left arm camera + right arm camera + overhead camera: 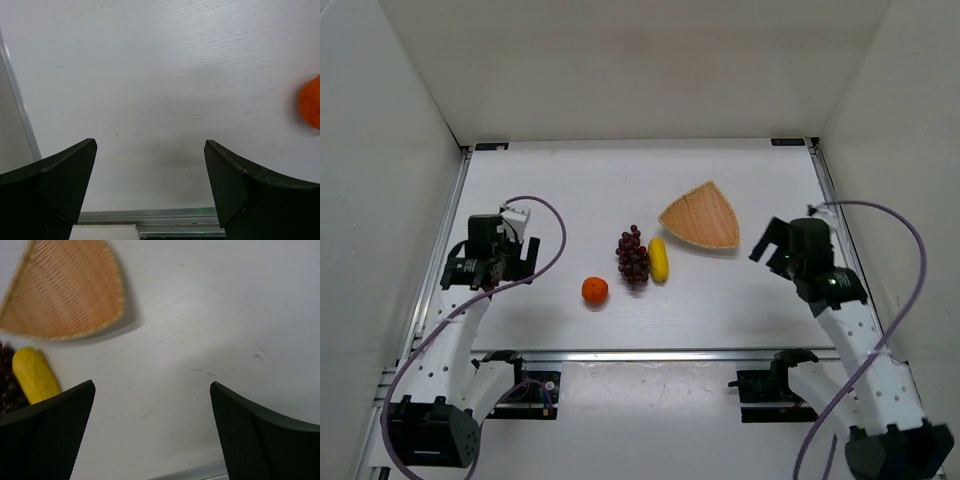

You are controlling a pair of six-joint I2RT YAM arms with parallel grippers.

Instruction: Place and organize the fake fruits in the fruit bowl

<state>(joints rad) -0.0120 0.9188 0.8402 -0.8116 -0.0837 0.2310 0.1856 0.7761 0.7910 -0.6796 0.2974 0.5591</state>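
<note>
Three toy fruits (pixel 633 262) sit out, one of each kind: one orange (pixel 595 290), one bunch of dark grapes (pixel 632 250), one stubby yellow fruit (pixel 659 260). There is a single wicker basket (pixel 702 217) and one white table (pixel 740 300). Two arms, the left arm (pixel 460 320) and the right arm (pixel 855 335), carry one gripper apiece: left gripper (pixel 150 155), right gripper (pixel 152 395).

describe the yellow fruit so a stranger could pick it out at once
Find the tan wicker basket on the white table. Just in front of its left corner lies the yellow fruit. It is oblong, unlike the dark grape bunch beside it.
</note>
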